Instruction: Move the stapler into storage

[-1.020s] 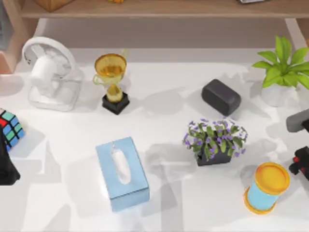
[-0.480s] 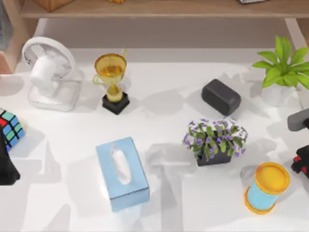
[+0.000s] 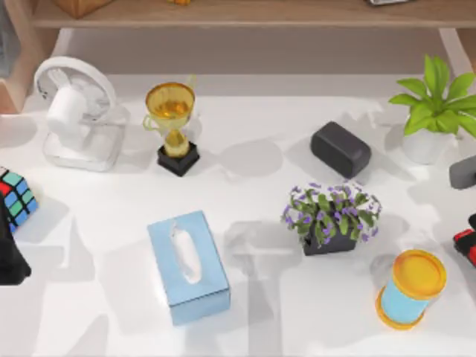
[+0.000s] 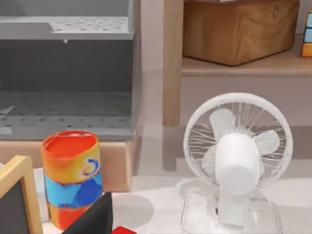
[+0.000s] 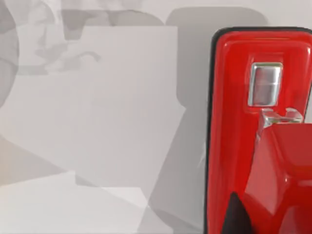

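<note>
Glossy red plastic stapler (image 5: 263, 141) with black edging and a metal plate, close under the right wrist; at the top view's right edge (image 3: 467, 242). Gripper states: cannot tell.

White table (image 3: 253, 186) carries the following. A white desk fan (image 3: 74, 111) stands at the far left, with a gold trophy (image 3: 172, 126) on a black base just beside it. A multicoloured puzzle cube (image 3: 15, 197) sits at the left edge. A light blue tissue box (image 3: 187, 266) lies at the near centre. A black rounded block (image 3: 341, 149) lies right of centre, near a pot of purple flowers (image 3: 331, 216). A blue cup with yellow lid (image 3: 410, 288) stands near right. A green potted plant (image 3: 435, 108) stands far right. A wooden shelf (image 3: 245, 13) runs along the back. Left wrist view: an orange and blue can (image 4: 72, 178) beside the fan, wooden box (image 4: 239, 29) above.
</note>
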`<state>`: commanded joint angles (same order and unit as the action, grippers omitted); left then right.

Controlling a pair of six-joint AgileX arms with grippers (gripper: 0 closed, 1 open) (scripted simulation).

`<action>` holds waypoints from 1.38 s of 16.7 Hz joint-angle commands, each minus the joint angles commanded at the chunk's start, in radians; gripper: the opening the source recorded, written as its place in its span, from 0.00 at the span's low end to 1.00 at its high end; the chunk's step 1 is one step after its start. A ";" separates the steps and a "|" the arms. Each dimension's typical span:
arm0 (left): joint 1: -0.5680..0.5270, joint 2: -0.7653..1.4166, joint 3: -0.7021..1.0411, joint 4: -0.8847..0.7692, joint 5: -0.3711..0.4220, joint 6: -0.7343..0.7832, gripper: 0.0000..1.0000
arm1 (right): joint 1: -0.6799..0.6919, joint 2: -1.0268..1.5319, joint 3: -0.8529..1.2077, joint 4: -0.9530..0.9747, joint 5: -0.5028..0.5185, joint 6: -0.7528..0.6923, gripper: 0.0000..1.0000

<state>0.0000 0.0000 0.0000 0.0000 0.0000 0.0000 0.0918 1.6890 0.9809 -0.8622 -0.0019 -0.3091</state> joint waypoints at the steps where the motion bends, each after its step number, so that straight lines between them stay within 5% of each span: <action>1: 0.000 0.000 0.000 0.000 0.000 0.000 1.00 | -0.002 0.002 -0.001 0.003 0.001 0.000 0.00; 23: 0.000 0.000 0.000 0.000 0.000 0.000 1.00 | -0.158 0.130 0.757 -0.296 0.041 0.144 0.00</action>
<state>0.0000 0.0000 0.0000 0.0000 0.0000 0.0000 -0.0658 1.8190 1.7374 -1.1584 0.0390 -0.1648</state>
